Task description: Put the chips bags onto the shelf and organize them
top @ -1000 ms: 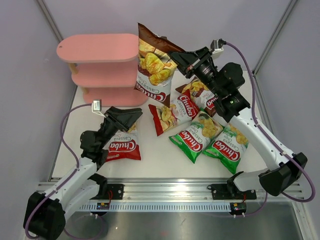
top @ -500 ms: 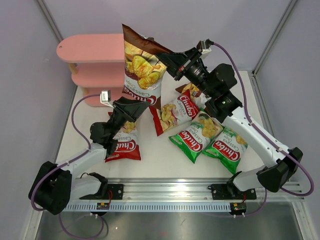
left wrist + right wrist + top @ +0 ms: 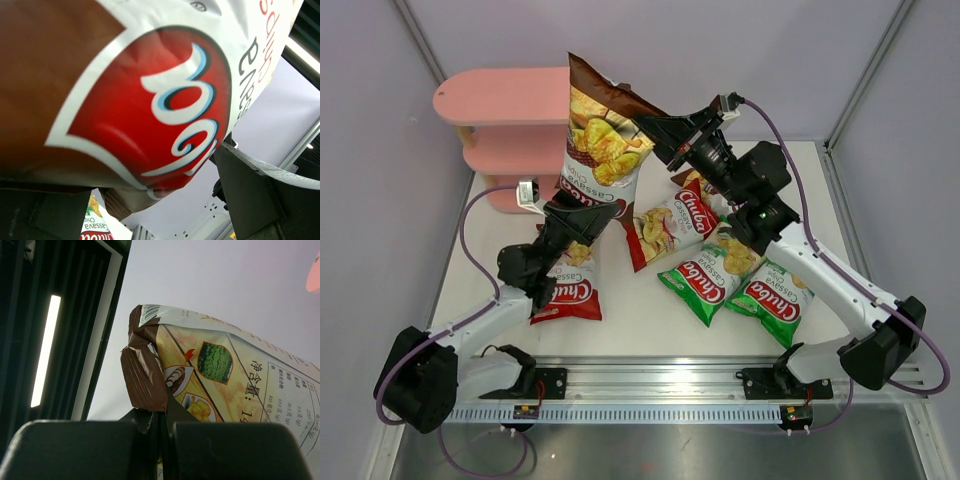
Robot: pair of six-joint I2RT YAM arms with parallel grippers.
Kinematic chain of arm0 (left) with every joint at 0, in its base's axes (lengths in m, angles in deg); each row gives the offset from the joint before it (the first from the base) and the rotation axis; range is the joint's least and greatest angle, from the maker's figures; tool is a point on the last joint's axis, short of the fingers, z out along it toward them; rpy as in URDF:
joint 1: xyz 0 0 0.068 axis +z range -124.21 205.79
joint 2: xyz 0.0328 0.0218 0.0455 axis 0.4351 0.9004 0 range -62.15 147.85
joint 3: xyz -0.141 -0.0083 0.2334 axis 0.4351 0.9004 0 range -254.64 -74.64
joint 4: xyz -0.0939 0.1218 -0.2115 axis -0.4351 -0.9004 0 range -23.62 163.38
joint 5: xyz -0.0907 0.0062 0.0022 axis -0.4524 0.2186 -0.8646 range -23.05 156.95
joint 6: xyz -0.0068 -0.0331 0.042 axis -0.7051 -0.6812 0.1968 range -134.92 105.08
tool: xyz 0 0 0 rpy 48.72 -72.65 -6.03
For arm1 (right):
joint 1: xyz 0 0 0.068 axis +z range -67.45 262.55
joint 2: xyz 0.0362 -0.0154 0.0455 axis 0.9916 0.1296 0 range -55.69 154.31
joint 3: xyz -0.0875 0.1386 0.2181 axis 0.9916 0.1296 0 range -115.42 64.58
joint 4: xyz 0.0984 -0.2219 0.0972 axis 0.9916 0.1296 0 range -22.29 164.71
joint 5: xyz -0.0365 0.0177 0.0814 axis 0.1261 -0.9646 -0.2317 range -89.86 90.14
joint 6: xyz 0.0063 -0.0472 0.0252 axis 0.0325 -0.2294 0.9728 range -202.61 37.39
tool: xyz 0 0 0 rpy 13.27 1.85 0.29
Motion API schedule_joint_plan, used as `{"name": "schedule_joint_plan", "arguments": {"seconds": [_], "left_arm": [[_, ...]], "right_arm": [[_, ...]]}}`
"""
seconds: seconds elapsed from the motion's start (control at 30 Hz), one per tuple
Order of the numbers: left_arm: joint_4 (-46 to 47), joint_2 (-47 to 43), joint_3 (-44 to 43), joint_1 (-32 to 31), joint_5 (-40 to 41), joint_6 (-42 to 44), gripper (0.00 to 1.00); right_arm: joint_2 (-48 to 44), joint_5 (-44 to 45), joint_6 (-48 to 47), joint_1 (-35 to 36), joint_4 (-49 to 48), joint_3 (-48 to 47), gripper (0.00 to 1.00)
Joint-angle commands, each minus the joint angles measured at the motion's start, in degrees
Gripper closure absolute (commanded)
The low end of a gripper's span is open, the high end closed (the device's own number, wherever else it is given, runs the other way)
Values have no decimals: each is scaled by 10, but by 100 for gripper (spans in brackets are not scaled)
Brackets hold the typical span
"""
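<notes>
shelf: no bag seen | right gripper: clamps brown bag before it | left gripper: spread beneath | five bags wait beside

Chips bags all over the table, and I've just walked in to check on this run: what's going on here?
The right gripper holds a brown chips bag up in the air by its top corner, just beside the pink shelf. The left gripper sits open right under the bag's bottom edge, as if to steady it, though I can't tell if it touches. The other bags lie flat on the table, waiting their turn.
</notes>
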Motion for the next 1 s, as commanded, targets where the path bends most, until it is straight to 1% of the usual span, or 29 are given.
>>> {"name": "schedule_joint_plan", "arguments": {"seconds": [0.0, 0.07, 0.2, 0.27, 0.37, 0.5, 0.6, 0.63, 0.67, 0.77, 0.83, 0.87, 0.9, 0.93, 0.97], "left_arm": [[224, -22, -22, -3, 5, 30, 1], [224, -32, -16, -3, 12, 30, 1], [212, -62, 9, -3, 43, 40, 4], [187, -79, 17, -3, 51, 57, 4], [139, -117, 19, -3, 60, 86, 4], [84, -153, 10, -3, 66, 120, 4], [44, -166, 2, -3, 71, 131, 6], [39, -167, -1, -3, 70, 132, 10], [37, -166, -1, -3, 69, 133, 11], [27, -164, -5, -3, 68, 135, 12], [18, -166, -7, -3, 70, 138, 16], [12, -169, -8, -3, 69, 141, 22], [-3, -171, -14, -3, 69, 150, 25], [-13, -174, -15, -3, 71, 152, 30], [-22, -178, -17, -3, 72, 157, 40]], "right_arm": [[-38, 25, 13, 7, -53, 14, 100], [-48, 36, 10, 7, -51, 27, 100], [-69, 67, -15, 7, -28, 56, 100], [-84, 75, -36, 7, 5, 59, 100], [-99, 89, -53, 6, 21, 71, 100], [-97, 80, -61, 7, 30, 82, 100], [-91, 72, -61, 7, 27, 91, 100], [-90, 70, -61, 7, 24, 92, 100], [-90, 68, -61, 7, 24, 93, 100], [-91, 64, -69, 7, 34, 92, 100], [-92, 62, -79, 7, 41, 89, 100], [-92, 58, -81, 7, 50, 87, 100], [-91, 57, -86, 7, 51, 88, 100], [-91, 55, -86, 7, 54, 88, 100], [-91, 54, -88, 7, 58, 89, 100]]}}
